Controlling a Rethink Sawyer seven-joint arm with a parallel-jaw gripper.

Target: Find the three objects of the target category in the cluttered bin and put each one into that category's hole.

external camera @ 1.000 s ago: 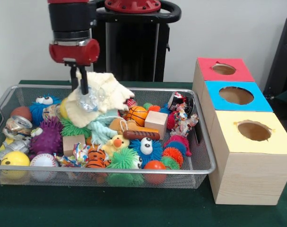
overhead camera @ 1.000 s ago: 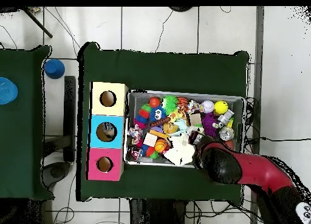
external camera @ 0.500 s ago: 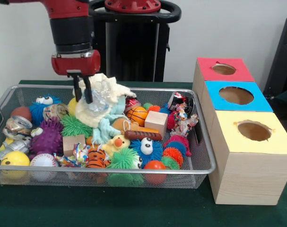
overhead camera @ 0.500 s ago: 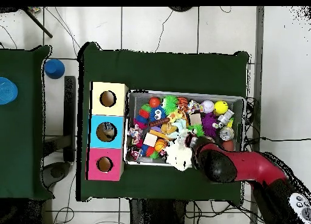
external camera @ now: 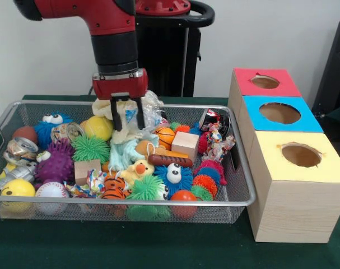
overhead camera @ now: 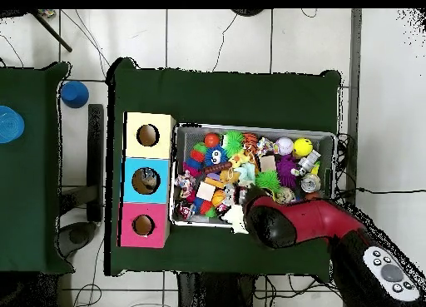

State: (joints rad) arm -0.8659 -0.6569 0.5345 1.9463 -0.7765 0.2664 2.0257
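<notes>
The silver mesh bin [external camera: 243, 168] is full of toys; it also shows in the overhead view [overhead camera: 250, 127]. My gripper [external camera: 128, 119] hangs over the bin's far middle. It is half open at a see-through plastic bag [external camera: 151, 111], and a cream cloth [external camera: 124, 134] lies on the toys beneath it. In the overhead view the red arm [overhead camera: 283, 223] covers the gripper and only the cloth's edge [overhead camera: 240, 215] shows. The blue box's hole [external camera: 280, 113] is to the right of the bin and shows in the overhead view too [overhead camera: 146, 180]. No other bag shows.
A red-faced box [external camera: 265, 82] and a yellow-faced box [external camera: 300, 154] flank the blue one. The bin holds dented cans [external camera: 19, 148], a rope toy [external camera: 217, 143], spiky balls [external camera: 90, 148], a basketball [external camera: 165, 134] and a wooden cube [external camera: 185, 144].
My gripper has moved right along the bin's far side, towards the boxes, and its fingers have opened wider.
</notes>
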